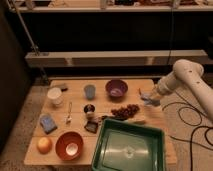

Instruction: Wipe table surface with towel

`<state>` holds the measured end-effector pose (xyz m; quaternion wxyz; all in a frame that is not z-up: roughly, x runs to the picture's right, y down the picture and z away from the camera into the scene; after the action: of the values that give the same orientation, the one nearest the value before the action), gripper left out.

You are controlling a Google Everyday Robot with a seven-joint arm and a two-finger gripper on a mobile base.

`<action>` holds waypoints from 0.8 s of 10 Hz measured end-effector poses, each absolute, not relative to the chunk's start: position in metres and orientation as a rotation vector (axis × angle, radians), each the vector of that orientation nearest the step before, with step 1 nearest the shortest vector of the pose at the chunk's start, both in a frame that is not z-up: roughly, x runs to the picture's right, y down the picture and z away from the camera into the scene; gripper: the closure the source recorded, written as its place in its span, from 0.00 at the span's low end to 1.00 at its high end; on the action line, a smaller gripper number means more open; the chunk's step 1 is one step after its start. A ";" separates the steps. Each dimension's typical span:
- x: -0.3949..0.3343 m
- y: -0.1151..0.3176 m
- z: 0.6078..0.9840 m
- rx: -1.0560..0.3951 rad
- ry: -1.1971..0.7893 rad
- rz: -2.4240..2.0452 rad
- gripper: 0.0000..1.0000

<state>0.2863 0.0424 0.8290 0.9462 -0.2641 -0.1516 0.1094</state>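
Wiping looks barely begun — most of the worktop (150, 120) is crowded and only its right edge is being reached. The room behind is dark, with a pale shelf rail (115, 57). The tool (153, 96) is clamped on the towel (148, 97), held up near the right edge — beside the purple bowl (116, 88)

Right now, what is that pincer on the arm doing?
Pincer: shut on the towel, above the right edge of the table surface.
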 end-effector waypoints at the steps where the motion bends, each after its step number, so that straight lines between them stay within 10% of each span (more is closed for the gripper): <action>1: 0.285 0.043 0.833 -0.550 -0.307 0.225 1.00; 8: 0.275 0.074 0.836 -0.628 -0.318 0.223 1.00</action>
<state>0.2754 0.0743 0.8358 0.9327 -0.3067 -0.1554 0.1091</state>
